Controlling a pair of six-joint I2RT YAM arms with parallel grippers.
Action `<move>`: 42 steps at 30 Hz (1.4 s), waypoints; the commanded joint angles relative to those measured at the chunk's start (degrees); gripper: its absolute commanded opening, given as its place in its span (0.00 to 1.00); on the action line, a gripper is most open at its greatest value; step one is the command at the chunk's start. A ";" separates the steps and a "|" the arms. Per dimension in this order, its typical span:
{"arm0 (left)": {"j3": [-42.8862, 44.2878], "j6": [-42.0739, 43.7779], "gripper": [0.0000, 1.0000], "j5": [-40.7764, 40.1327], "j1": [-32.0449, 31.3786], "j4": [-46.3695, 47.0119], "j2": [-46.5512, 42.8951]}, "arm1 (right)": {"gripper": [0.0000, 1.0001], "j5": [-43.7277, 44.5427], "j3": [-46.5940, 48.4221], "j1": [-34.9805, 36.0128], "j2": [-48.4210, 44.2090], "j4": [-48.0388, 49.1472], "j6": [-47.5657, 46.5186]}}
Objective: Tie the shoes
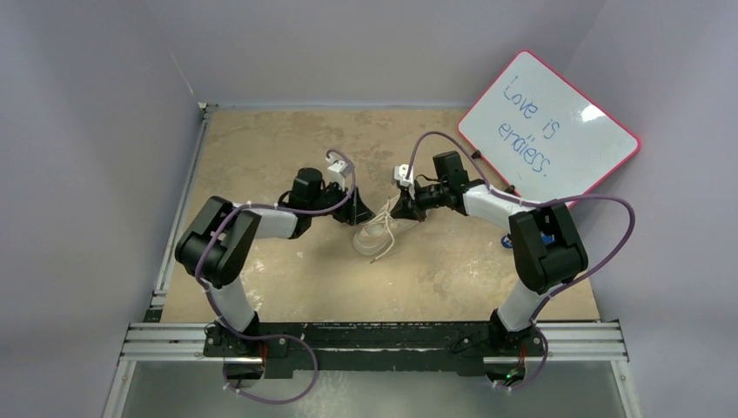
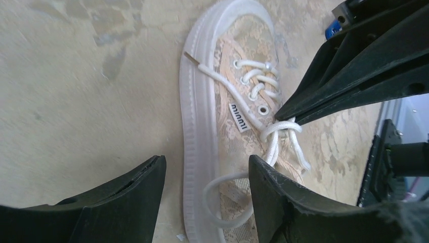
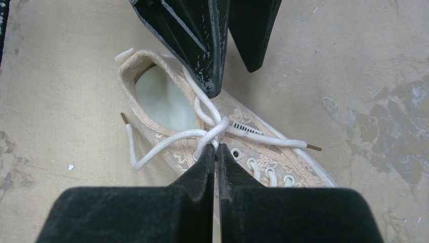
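Cream lace-fabric sneaker point(image 2: 202, 101); right gripper point(image 3: 216, 152) pinches its laces point(image 3: 216, 127), left gripper point(image 2: 206, 164) gapes; whiteboard point(image 1: 548, 122), 2 o'clock: "Love is endless"

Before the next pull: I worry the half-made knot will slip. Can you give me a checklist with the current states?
1. Right gripper shut on the lace crossing: ok.
2. Left gripper holding anything: not ok, jaws open.
3. Lace loop truly between the left fingers: cannot tell.
4. Both lace tips lying free: ok.
5. Sneaker sole-down on the table: ok.
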 commanded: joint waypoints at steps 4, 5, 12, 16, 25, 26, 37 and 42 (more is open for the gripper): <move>-0.68 -6.57 0.59 6.72 0.54 7.65 1.59 | 0.00 0.17 -0.73 -0.12 -2.42 0.47 0.57; -1.14 -6.45 0.59 6.81 0.54 7.66 1.21 | 0.00 0.20 -0.67 -0.11 -2.48 0.54 0.62; -2.99 -5.51 0.56 6.61 0.71 5.95 -1.23 | 0.00 0.28 -0.63 -0.11 -2.80 0.16 0.67; -3.29 -5.31 0.45 5.59 1.20 5.66 -2.43 | 0.00 0.38 -0.63 -0.20 -2.91 -0.07 0.58; -3.95 -5.26 0.56 6.49 2.27 2.75 -4.48 | 0.00 0.57 -0.72 -0.25 -2.91 -0.17 0.63; -4.36 -5.63 0.58 6.91 2.29 3.51 -4.42 | 0.00 0.48 -0.72 -0.21 -2.86 -0.15 0.59; -5.03 -7.03 0.56 10.39 2.40 7.12 -3.11 | 0.00 0.04 -0.47 -0.28 -2.24 -0.53 0.28; -3.89 -7.09 0.37 11.80 2.41 6.93 -2.02 | 0.00 -0.28 -0.13 -0.28 -2.04 -0.74 0.23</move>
